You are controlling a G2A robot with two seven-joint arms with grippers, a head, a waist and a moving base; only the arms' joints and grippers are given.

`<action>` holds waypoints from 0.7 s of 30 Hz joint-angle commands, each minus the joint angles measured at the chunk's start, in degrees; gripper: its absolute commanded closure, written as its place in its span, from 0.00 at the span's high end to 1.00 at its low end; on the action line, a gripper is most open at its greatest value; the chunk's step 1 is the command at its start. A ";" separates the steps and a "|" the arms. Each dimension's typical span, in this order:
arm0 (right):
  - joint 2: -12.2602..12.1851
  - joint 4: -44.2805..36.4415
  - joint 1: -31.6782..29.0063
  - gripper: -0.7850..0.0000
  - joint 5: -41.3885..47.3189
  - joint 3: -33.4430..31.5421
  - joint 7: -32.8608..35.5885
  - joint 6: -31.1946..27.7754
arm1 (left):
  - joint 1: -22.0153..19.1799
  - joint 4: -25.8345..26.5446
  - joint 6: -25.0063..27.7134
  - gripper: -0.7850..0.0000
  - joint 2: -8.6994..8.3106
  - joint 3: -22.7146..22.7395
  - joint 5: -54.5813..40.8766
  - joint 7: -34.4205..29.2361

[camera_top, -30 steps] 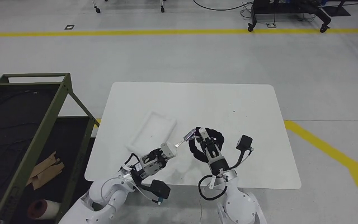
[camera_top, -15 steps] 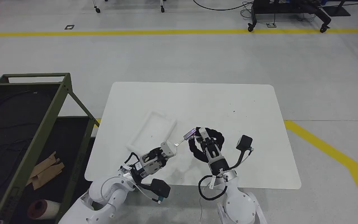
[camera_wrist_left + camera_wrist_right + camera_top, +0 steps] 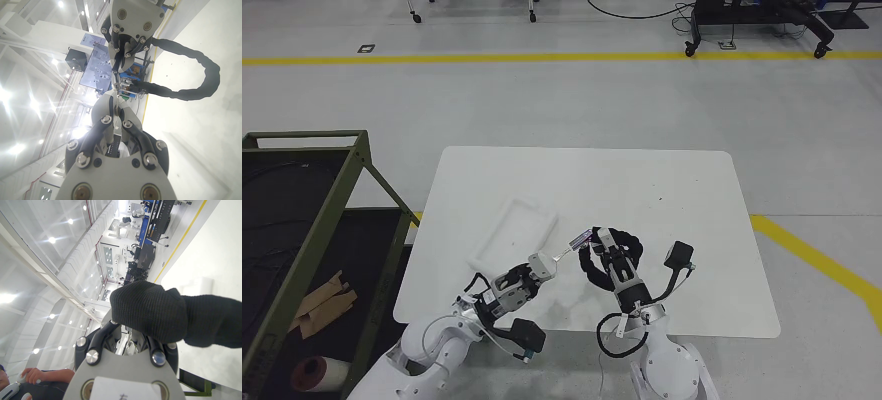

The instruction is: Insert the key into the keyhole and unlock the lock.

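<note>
1. Presently the left gripper [image 3: 538,266] hovers over the near edge of the desk [image 3: 672,190]. Its fingers [image 3: 103,106] are pressed together on the key [image 3: 562,253], whose silver blade sticks out past the fingertips.
2. The right gripper [image 3: 592,241] is just beyond the key's tip. Its fingers [image 3: 127,63] pinch what looks like the lock [image 3: 582,237], a small purplish body held clear of the desk.
3. From the left wrist, the key's long axis runs straight out from the left fingers toward the right fingers. The two grippers stand at a wide angle to each other.
4. Key tip and lock appear to be touching or very nearly so. Whether the blade has entered the keyhole is too small to tell.
5. My reading is that insertion is the step in hand. The lock lies dead ahead of the left fingers along the key's own axis, so a short push along that line should seat it. The left arm carries the key and is the natural one to make that push, while the right holds the lock steady.
6. Any tilt between blade and keyhole would likely jam the tip against the lock's face or twist the key in its pinch.
7. In the right wrist view a black cable sleeve [image 3: 151,313] lies across the front of the right gripper, covering its fingertips.
8. A white tray [image 3: 514,232] rests on the desk beyond the left fingers, apart from both grippers.
</note>
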State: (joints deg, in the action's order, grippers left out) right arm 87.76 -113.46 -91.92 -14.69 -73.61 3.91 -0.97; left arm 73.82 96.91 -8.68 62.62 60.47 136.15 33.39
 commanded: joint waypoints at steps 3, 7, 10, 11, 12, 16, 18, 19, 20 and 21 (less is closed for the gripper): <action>0.00 0.00 0.00 0.00 0.00 0.00 0.00 0.00 | -0.11 0.17 0.01 0.00 0.13 -0.02 0.21 -0.06; 0.00 0.00 0.00 0.00 0.00 0.00 0.00 0.00 | -0.28 -0.07 -0.14 0.00 0.25 0.06 0.25 0.00; 0.00 0.00 0.00 0.00 0.00 0.00 0.00 0.00 | -0.43 -0.27 -0.23 0.00 0.35 0.11 0.33 -0.01; 0.00 0.00 0.00 0.00 0.00 0.00 0.00 0.00 | -0.44 -0.30 -0.26 0.00 0.38 0.12 0.34 -0.03; 0.00 0.00 0.00 0.00 0.00 0.00 0.00 0.00 | -0.45 -0.32 -0.26 0.00 0.40 0.13 0.36 -0.02; 0.00 0.00 0.00 0.00 0.00 0.00 0.00 0.00 | -0.47 -0.39 -0.30 0.00 0.49 0.27 0.65 -0.02; 0.00 0.00 0.00 0.00 0.00 0.00 0.00 0.00 | -0.52 -0.41 -0.22 0.00 0.53 0.35 0.66 0.02; 0.00 0.00 0.00 0.00 0.00 0.00 0.00 0.00 | -0.56 -0.43 -0.12 0.00 0.54 0.37 0.76 0.10; 0.00 0.00 0.00 0.00 0.00 0.00 0.00 0.00 | -0.60 -0.42 -0.06 0.00 0.56 0.42 0.84 0.10; 0.00 0.00 0.00 0.00 0.00 0.00 0.00 0.00 | -0.66 -0.35 -0.03 0.00 0.58 0.48 0.83 0.14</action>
State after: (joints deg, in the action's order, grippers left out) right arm 87.76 -113.46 -91.92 -14.69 -73.61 3.91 -0.97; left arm 73.21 96.49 -8.74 63.18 60.90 136.96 33.49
